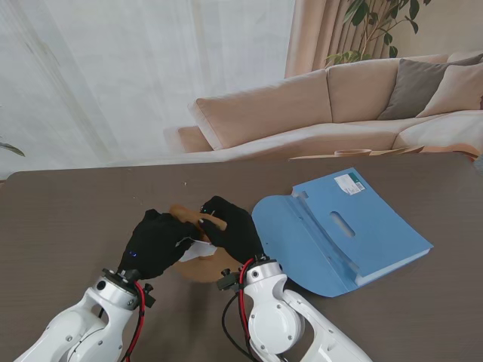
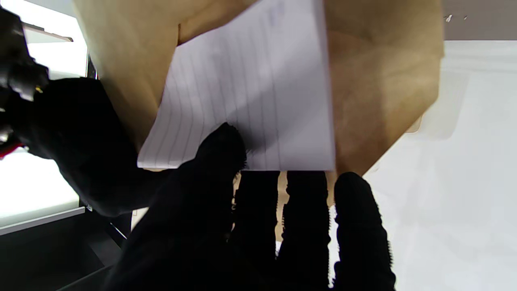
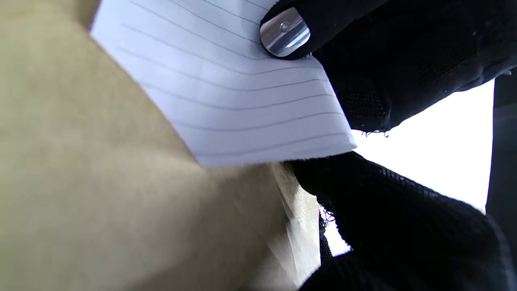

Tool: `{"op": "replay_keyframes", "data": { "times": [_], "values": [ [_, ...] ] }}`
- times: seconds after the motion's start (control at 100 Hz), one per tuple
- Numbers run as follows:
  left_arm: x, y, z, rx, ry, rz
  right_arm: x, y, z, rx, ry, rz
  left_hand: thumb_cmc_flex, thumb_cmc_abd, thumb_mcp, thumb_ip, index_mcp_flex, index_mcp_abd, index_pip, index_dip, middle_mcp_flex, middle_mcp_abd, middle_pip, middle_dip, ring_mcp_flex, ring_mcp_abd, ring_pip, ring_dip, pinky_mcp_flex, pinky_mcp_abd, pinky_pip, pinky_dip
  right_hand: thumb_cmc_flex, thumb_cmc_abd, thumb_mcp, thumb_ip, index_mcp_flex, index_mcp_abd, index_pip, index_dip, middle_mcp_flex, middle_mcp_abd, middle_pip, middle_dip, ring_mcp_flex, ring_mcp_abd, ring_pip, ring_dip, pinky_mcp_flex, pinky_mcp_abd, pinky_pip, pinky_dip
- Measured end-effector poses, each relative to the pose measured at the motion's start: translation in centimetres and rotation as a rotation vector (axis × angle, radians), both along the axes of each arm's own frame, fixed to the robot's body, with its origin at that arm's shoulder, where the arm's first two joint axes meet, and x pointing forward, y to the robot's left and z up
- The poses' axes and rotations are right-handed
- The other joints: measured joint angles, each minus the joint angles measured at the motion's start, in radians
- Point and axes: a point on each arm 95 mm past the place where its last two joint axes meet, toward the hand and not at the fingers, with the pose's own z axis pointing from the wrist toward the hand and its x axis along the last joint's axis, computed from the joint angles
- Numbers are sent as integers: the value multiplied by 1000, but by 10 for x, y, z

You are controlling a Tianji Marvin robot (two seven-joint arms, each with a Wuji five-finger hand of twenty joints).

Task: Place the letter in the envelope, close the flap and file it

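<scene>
On dark wooden table (image 1: 68,211), left hand (image 1: 157,243) pinches lined white letter (image 2: 250,93) half inside brown paper envelope (image 2: 383,81); right hand (image 1: 234,230) grips envelope; flap, blue folder (image 1: 343,226) remain.

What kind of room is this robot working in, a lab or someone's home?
It looks like a living room, or a space staged as one. A beige sofa with cushions stands behind the dark table, sheer curtains cover the window, and a potted plant sits in the corner.
</scene>
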Motion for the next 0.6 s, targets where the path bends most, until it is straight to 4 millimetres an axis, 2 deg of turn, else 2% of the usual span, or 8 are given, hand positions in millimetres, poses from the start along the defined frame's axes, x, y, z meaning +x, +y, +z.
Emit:
{"op": "replay_keyframes", "data": {
  "times": [0.34, 0.49, 0.6],
  "values": [
    [1, -2, 0, 32, -43, 2, -1, 0, 1, 3, -2, 3, -1, -39, 12, 1, -10, 18, 37, 3, 1, -1, 0, -12, 14, 0, -14, -12, 1, 0, 0, 0, 0, 0, 0, 0, 0, 0, 0, 0, 0, 0, 0, 0, 0, 0, 0, 0, 1, 0, 0, 0],
    [2, 2, 0, 35, -61, 10, -1, 0, 1, 4, -1, 3, -2, -42, 12, 1, -2, -14, 38, 2, 1, -12, 0, -11, 11, 0, -35, -12, -5, 0, -1, -1, 0, 0, 0, 0, 0, 0, 0, 0, 0, 0, 0, 0, 0, 0, 0, 0, 1, 0, 0, 0],
    [3, 4, 0, 32, -73, 4, -1, 0, 1, 6, 1, 4, -3, -80, 19, 1, 31, -50, 41, -9, -9, -25, -10, 24, 6, 0, -55, -12, -16, 0, -8, -1, 0, 0, 0, 0, 0, 0, 0, 2, 0, 0, 0, 0, 0, 0, 0, 0, 1, 0, 0, 0]
  ]
}}
